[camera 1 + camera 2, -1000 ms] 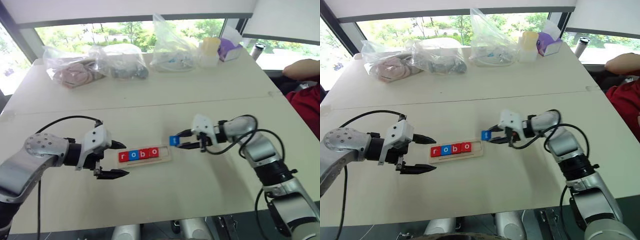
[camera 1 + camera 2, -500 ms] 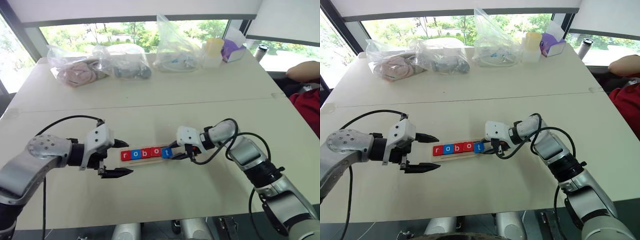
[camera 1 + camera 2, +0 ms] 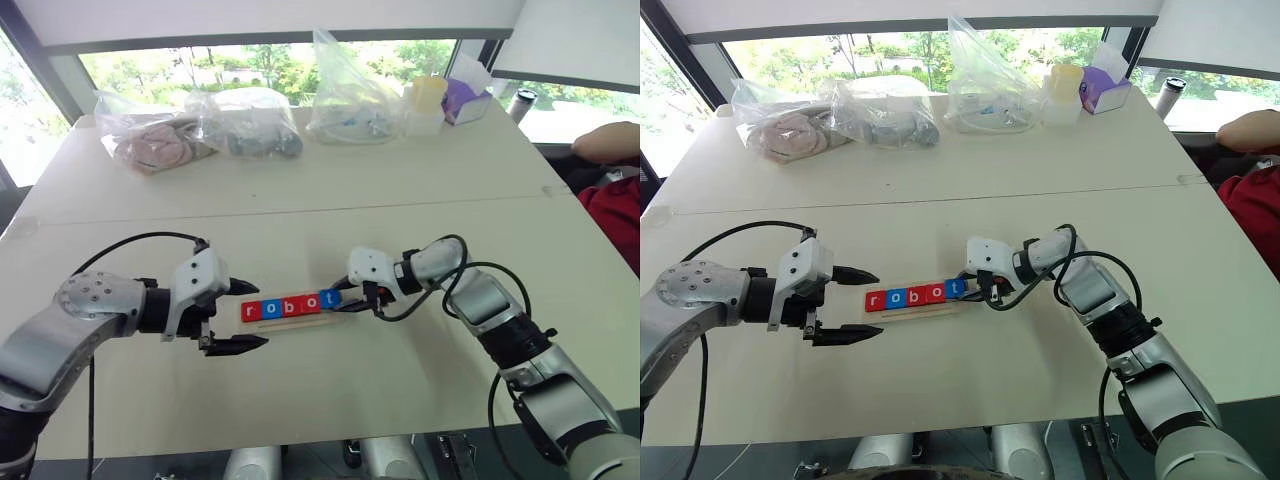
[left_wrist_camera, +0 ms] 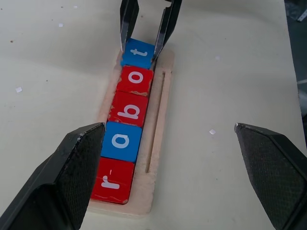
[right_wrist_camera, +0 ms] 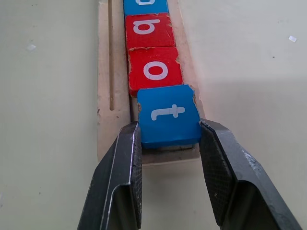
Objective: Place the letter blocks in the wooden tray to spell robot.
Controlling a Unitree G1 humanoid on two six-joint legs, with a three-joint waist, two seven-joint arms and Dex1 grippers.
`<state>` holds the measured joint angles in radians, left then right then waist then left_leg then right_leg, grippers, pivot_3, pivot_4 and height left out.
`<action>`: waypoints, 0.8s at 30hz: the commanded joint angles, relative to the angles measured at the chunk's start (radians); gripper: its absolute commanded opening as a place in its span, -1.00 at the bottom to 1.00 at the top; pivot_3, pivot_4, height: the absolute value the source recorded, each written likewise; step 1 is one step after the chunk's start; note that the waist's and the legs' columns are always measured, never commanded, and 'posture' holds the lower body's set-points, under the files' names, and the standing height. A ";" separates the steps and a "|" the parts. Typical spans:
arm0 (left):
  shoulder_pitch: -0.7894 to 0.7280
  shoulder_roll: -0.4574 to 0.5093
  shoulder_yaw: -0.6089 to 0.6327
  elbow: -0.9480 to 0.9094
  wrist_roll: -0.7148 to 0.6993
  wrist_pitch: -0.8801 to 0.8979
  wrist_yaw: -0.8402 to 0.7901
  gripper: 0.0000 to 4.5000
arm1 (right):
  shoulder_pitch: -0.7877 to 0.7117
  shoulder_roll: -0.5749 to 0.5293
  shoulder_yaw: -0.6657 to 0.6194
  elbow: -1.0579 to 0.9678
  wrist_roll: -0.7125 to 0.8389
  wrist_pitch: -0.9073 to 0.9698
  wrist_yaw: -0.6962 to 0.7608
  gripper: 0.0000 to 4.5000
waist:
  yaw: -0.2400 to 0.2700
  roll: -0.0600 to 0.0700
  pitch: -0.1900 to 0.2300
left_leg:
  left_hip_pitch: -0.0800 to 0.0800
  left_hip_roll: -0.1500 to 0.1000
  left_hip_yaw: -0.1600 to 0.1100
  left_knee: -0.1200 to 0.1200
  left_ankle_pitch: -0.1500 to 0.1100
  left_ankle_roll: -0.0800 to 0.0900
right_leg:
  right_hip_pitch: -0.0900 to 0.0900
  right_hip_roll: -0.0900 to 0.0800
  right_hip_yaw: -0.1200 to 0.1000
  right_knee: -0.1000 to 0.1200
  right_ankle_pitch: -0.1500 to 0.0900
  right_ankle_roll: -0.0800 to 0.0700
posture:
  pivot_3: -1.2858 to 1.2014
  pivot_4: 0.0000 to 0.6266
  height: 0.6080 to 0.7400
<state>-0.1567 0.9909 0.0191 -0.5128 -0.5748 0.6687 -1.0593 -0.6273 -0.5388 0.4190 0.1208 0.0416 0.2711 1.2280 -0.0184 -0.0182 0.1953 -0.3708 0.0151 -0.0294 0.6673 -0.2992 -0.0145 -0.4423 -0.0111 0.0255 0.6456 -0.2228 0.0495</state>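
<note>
Right end effector (image 5: 168,143) is clamped on the blue t block (image 5: 169,116), one black finger (image 5: 125,172) pressed on each side edge, and the tile sits at the open end of the wooden tray (image 5: 104,96), touching the red o (image 5: 155,70) ahead of it. From the left wrist view the row reads r, o, b, o, t along the tray, so the word looks spelled; whether the t lies fully flat in the slot or rides a touch high on the end rail I can't quite tell from here.

How will it handle? These letter blocks (image 3: 292,304) look like small, stiff, flat squares, light enough that a sticky finger pad could lift or drag one on release. The chipped corners on the red tiles suggest painted wood, hard and not fragile, but smooth on the faces. The side edges are the place to take hold, just as now: thin, parallel, nothing to crush. The tray looks light as well, and a sideways nudge would likely slide it across the bench (image 3: 400,180).

Left end effector (image 3: 240,316) hangs spread wide and holding nothing just beside the r end of the tray, its tips apart from the wood.
</note>
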 commanded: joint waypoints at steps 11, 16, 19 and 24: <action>0.000 0.002 0.013 -0.001 0.032 -0.024 0.002 1.00 | -0.023 0.017 -0.038 -0.004 0.010 -0.077 -0.030 0.96 | 0.000 0.000 0.000 | 0.000 0.000 0.000 0.000 0.000 0.000 | 0.000 0.000 0.000 0.000 0.000 0.000 | 0.03 -0.52 1.00; -0.001 0.003 0.018 -0.005 0.027 -0.015 0.003 1.00 | -0.060 0.052 -0.127 0.008 0.082 -0.028 -0.080 0.96 | -0.002 0.000 0.000 | 0.000 0.000 0.000 0.000 0.000 0.000 | 0.000 0.000 0.000 0.000 0.000 0.001 | 0.03 -0.52 1.00; -0.007 0.002 0.018 -0.006 0.021 -0.008 0.004 1.00 | -0.084 0.074 -0.142 0.086 0.051 -0.059 -0.134 0.96 | -0.003 0.000 0.000 | 0.001 0.000 0.000 0.000 0.000 0.000 | 0.000 0.000 0.000 0.001 0.001 0.001 | 0.03 -0.52 1.00; -0.026 -0.009 0.000 0.008 0.034 -0.012 0.012 1.00 | -0.091 0.103 -0.107 0.219 -0.009 -0.158 -0.169 0.96 | 0.000 0.000 0.000 | 0.000 0.000 0.000 0.000 0.000 0.000 | 0.000 0.000 0.000 0.001 0.000 0.000 | 0.03 -0.52 1.00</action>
<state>-0.1718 0.9803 0.0152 -0.4954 -0.5464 0.6657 -1.0487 -0.7097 -0.4371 0.3121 0.3309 0.0487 0.1606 1.0627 -0.0180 -0.0183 0.1953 -0.3709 0.0149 -0.0291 0.6673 -0.2991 -0.0146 -0.4425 -0.0114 0.0257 0.6459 -0.2222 0.0500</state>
